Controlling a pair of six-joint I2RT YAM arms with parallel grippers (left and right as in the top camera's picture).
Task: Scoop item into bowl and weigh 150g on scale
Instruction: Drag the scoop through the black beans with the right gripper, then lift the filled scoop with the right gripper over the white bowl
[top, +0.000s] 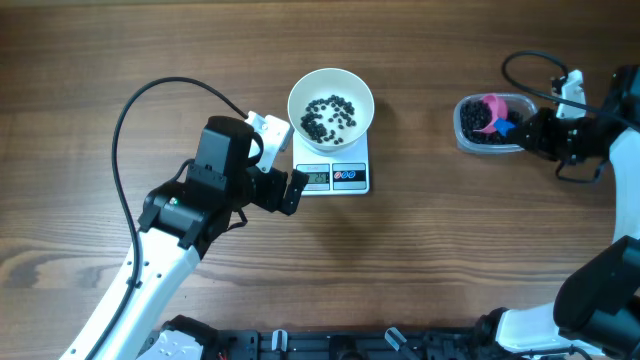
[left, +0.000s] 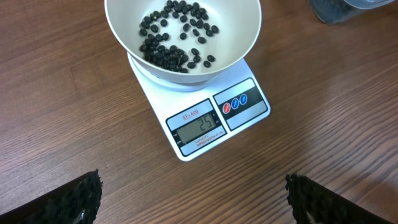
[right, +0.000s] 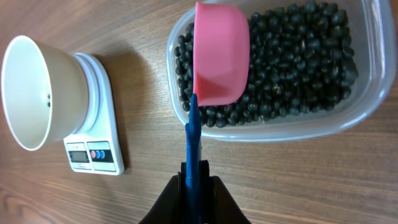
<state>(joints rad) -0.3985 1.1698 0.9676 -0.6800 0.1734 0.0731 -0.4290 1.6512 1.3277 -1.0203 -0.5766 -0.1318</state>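
The right end effector is closed on the blue handle of the pink scoop. The scoop lies over the black beans in the clear tub, its inside hidden. The left end effector is wide open in front of the scale, which carries the white bowl.

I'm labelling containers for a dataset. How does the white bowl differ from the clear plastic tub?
The bowl is round and opaque white; the tub is clear and rounded-rectangular. The bowl sits on the scale; the tub rests directly on the table. The bowl holds a thin scatter of beans; the tub holds a dense layer, with the pink scoop over it. Both hold black beans.
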